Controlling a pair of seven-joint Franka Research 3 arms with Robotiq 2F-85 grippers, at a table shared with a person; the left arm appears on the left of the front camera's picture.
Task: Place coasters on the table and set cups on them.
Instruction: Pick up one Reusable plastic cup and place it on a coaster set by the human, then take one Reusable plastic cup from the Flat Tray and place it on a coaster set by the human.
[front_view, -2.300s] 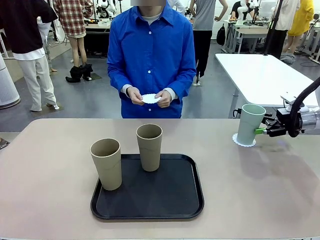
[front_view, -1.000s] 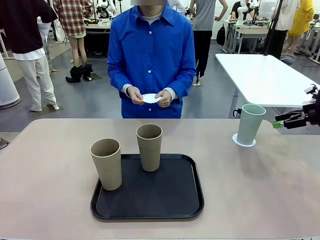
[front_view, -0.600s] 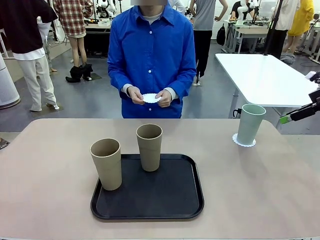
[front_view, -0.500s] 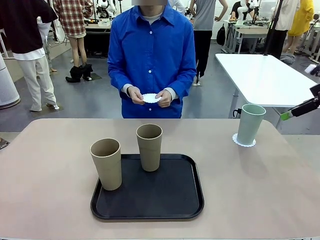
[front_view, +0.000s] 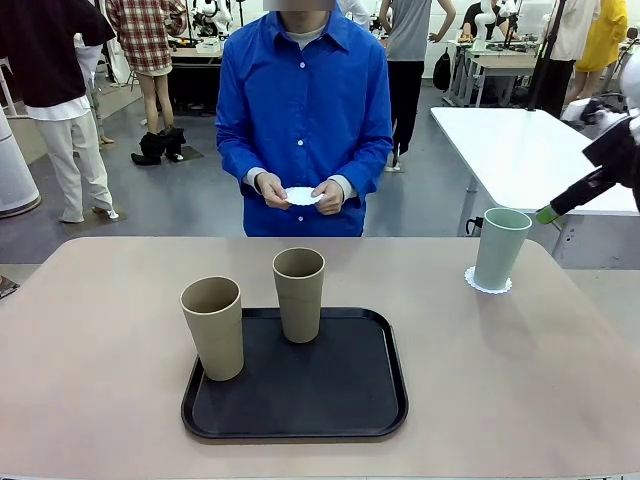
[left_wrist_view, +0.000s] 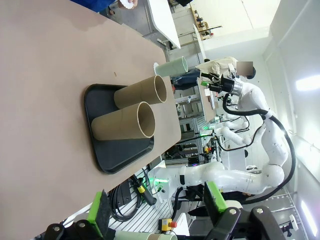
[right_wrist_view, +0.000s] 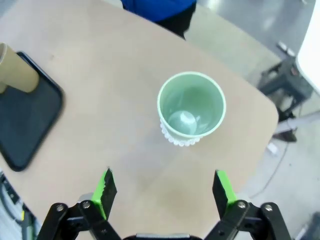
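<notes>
The mint green cup (front_view: 500, 247) stands upright on a lacy white coaster (front_view: 487, 281) near the worktop's (front_view: 100, 330) far right corner. The right jaws are spread wide and empty. They hang above and to the right of the cup, clear of it. On the black tray (front_view: 340, 390) stand a nearer tan cup (front_view: 213, 326) and a farther tan cup (front_view: 300, 293). The left jaws, also spread and empty, are well apart from them. The person's hands (front_view: 325, 196) hold a second coaster (front_view: 300, 197).
</notes>
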